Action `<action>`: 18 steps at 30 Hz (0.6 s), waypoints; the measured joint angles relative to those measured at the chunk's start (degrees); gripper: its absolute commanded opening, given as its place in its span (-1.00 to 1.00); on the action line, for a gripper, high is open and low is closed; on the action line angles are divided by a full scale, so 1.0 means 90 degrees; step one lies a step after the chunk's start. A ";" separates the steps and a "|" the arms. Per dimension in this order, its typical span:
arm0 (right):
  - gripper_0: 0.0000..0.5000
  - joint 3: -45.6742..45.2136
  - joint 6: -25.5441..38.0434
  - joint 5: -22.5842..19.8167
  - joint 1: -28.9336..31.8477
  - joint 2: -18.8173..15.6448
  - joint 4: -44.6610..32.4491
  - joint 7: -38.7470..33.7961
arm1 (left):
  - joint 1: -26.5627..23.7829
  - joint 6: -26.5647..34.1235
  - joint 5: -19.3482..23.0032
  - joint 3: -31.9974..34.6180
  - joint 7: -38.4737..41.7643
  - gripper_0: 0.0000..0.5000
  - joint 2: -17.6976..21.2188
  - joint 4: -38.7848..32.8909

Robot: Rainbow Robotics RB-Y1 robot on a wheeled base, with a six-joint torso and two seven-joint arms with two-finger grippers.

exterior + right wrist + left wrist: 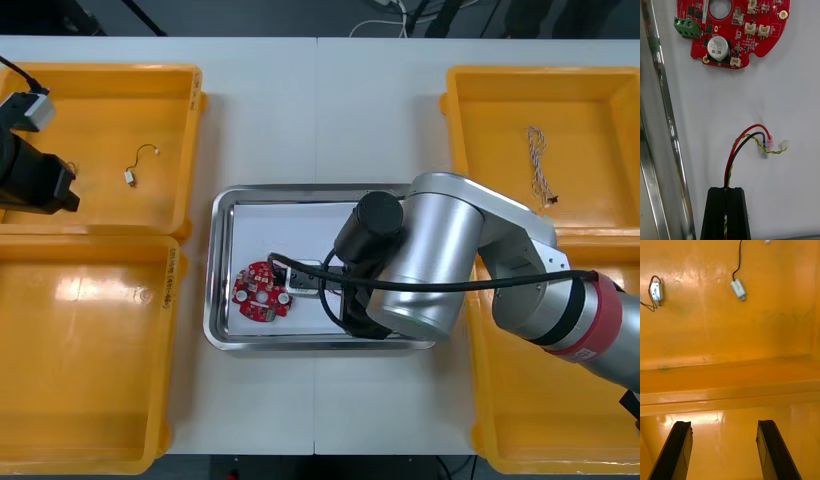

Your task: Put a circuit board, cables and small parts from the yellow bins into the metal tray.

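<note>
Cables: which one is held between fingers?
The red and yellow cable, pinched by the right gripper in the metal tray; the others lie in yellow bins.

Light table (318, 90) with containers.
A tray (212, 300) sits mid-table, between two bins (100, 195) left and two right.

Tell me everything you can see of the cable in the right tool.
The cable is a thin bundle of red, black and twisted yellow-green wires ending in two small pale connectors. The right tool is shut on its near end; the free end curves over the metal tray's white floor, apart from the red circuit board.
</note>
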 measured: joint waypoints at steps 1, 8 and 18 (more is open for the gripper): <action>-1.00 0.0050 -0.0070 0.0058 0.0000 0.0001 0.0013 0.0000 | -0.0015 0.0000 -0.0016 0.0000 -0.0001 1.00 0.0004 0.0104; -1.00 0.0341 -0.0644 0.0410 0.0007 0.0006 0.0328 0.0001 | -0.0310 0.0000 -0.0107 0.0000 -0.0147 1.00 0.0004 0.0830; -1.00 0.0350 -0.0715 0.0421 0.0011 0.0013 0.0801 0.0024 | -0.0685 0.0000 -0.0437 -0.0005 -0.0622 1.00 0.0004 0.1454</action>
